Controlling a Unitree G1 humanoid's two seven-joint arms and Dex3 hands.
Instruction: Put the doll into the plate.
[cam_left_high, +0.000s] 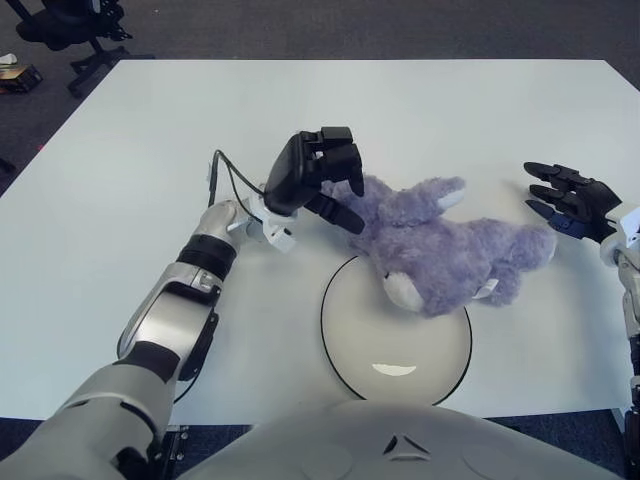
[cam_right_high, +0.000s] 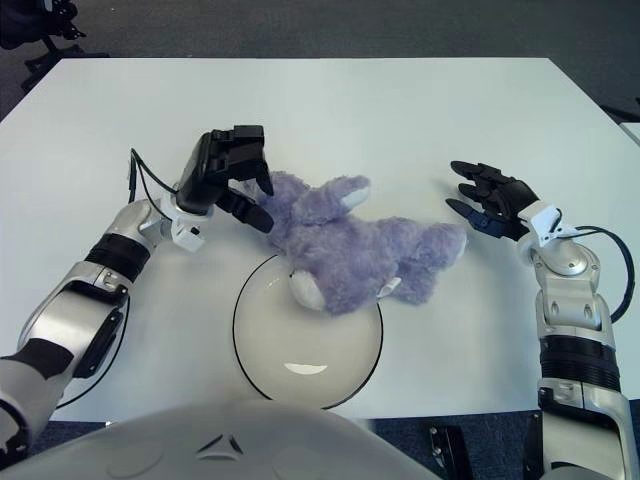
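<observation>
The purple plush doll (cam_left_high: 445, 250) lies on its side on the white table, its head end over the upper rim of the white, black-rimmed plate (cam_left_high: 400, 350) and its body stretching right over the table. My left hand (cam_left_high: 322, 178) hovers at the doll's upper left end with its fingers nearly closed. One fingertip (cam_left_high: 348, 218) is close to the plush, and nothing is gripped. My right hand (cam_right_high: 490, 197) shows to the right of the doll, fingers spread and holding nothing.
A black cable (cam_left_high: 228, 172) loops off my left wrist. Beyond the table's far left corner stand an office chair (cam_left_high: 62, 28) and a small object (cam_left_high: 18, 76) on the dark floor. The plate sits near the table's front edge.
</observation>
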